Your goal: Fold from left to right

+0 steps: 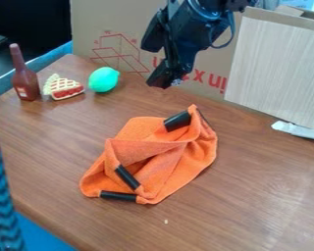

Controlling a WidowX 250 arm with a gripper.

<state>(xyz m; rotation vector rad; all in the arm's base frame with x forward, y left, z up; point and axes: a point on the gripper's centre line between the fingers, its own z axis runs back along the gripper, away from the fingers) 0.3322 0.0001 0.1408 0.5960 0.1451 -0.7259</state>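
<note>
In the camera view, the black two-finger pincer (155, 66) hangs beyond the crumpled orange cloth with black bands (186, 164), fingers apart. The cloth lies on the brown wood-grain surface (251, 211); beyond its left side are a reddish-brown bottle (26, 84), a lattice-topped toy pie slice (65, 88) and a rounded green toy (104, 80).

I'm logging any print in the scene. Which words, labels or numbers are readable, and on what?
None reads with certainty.
Cardboard: large red lettering, upside down and partly hidden; no whole word readable.
Red line drawing: marks too small.
Brown bottle: pale label, too blurred.
Orange cloth: no print visible.
</note>
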